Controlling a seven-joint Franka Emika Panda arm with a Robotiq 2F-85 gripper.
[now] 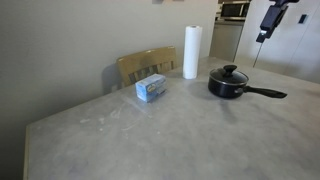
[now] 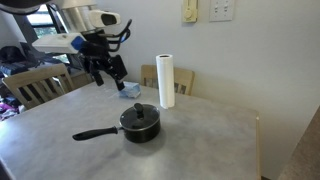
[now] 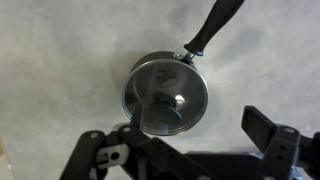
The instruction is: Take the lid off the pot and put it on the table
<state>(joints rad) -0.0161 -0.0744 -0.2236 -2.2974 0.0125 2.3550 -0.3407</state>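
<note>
Lid (image 1: 229,75) seated flat on pot (image 1: 230,86) in an exterior view, knob (image 1: 231,68) up, toward the far right of the table (image 1: 150,135), long handle (image 1: 268,93) pointing right and away from the paper-towel roll (image 1: 191,52); so nothing lifted yet. Gripper (image 1: 261,36) hung high above and a little right of the pot, well clear, touching nothing, too small here to read how the jaws stand. Blue box (image 1: 151,88) and wooden chair (image 1: 146,66) off to the left, out of the way. In an exterior view from across the table (image 2: 210,140), pot (image 2: 140,125) alone on bare surface, lid (image 2: 139,116) on it, handle (image 2: 95,134) sticking out sideways, roll (image 2: 166,80) standing just behind. Gripper (image 2: 108,76) up in the air, apart from the pot, fingers (image 2: 118,70) spread and pointing down, probably set that way to come down around the knob. In the wrist view, lid (image 3: 166,98) seen from straight above, glass showing the pot's inside, handle (image 3: 215,28) running to the upper right. Fingers (image 3: 268,135) wide apart at the bottom edge, gripping nothing, lid lying beyond them. Looks like lining up over the knob before a descent; judged as the very start of the task. Plenty of bare table beside the pot for setting the lid down.
</note>
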